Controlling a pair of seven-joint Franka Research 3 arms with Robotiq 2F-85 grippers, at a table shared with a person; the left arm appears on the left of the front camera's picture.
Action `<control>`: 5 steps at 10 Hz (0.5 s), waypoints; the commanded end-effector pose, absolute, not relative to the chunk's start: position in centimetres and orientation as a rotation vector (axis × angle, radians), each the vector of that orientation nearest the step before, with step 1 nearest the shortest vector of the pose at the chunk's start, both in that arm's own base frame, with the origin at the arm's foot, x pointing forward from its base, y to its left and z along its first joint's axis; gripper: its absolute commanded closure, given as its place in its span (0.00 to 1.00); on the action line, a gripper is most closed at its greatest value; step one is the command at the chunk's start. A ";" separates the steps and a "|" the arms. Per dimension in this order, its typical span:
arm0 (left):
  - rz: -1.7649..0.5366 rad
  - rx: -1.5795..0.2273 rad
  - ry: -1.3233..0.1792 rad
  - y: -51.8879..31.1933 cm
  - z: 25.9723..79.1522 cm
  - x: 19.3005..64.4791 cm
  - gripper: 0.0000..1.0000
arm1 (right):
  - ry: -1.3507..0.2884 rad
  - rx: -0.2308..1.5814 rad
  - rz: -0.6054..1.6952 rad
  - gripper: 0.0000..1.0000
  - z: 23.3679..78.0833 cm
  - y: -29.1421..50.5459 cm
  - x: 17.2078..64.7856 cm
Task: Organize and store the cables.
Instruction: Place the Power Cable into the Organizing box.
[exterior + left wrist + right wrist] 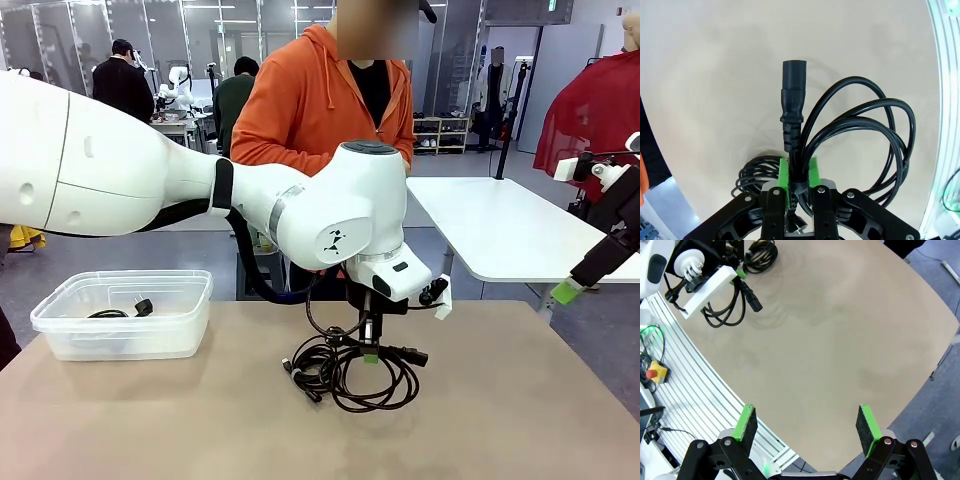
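Left hand (799, 167) pinching a coiled cable (792, 100) just below its plug, centre frame over the tabletop (520, 420); right hand (806, 415) spread, empty; second cable (125, 310) in the clear bin (60, 335) at left.

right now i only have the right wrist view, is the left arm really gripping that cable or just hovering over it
Observer: Gripping. In the left wrist view the left fingers are shut on the cable just behind its plug, a green pad on each side.
Operator: ok where does it go, i see no box
Observer: A clear plastic container stands on the table at the robot's left side, with a second cable lying in it.
Operator: anyone nearby
Observer: A person in an orange hoodie stands at the table's far side.
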State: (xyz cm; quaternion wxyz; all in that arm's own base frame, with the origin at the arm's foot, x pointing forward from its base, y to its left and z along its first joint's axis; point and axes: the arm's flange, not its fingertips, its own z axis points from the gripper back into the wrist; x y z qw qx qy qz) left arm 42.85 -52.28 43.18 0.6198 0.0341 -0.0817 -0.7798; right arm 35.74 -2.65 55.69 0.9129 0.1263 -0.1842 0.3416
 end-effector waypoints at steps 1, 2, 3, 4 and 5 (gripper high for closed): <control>-1.796 0.070 -0.191 -52.7 43.1 43.0 1.00 | -0.372 0.249 0.704 0.00 55.8 -2.7 35.7; -1.796 0.070 -0.191 -52.7 43.1 43.0 1.00 | -0.372 0.249 0.704 0.00 55.8 -2.7 35.7; -1.796 0.070 -0.191 -52.7 43.1 43.0 1.00 | -0.372 0.249 0.704 0.00 55.8 -2.7 35.7; -1.796 0.070 -0.191 -52.7 43.1 43.0 1.00 | -0.372 0.249 0.704 0.00 55.8 -2.7 35.7; -1.796 0.070 -0.191 -52.7 43.1 43.0 1.00 | -0.372 0.249 0.704 0.00 55.8 -2.7 35.7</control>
